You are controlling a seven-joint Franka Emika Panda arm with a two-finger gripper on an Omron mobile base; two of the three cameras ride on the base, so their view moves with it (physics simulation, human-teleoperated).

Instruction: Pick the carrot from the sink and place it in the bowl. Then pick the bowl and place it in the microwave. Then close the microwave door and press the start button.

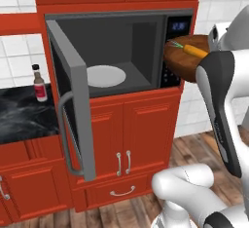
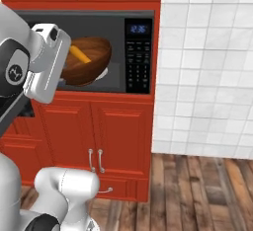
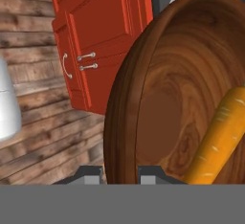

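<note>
Two fingers (image 3: 152, 174) pinching bowl (image 3: 177, 89) rim, carrot (image 3: 217, 137) inside

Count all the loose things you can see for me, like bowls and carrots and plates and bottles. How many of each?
Bowl: 1
Carrot: 1
White plate: 1
Bottle: 1
Total: 4

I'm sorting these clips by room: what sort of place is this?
A rendered home kitchen, it seems. A built-in microwave sits among red cabinets, with white wall tiles and a black counter holding a small bottle.
</note>
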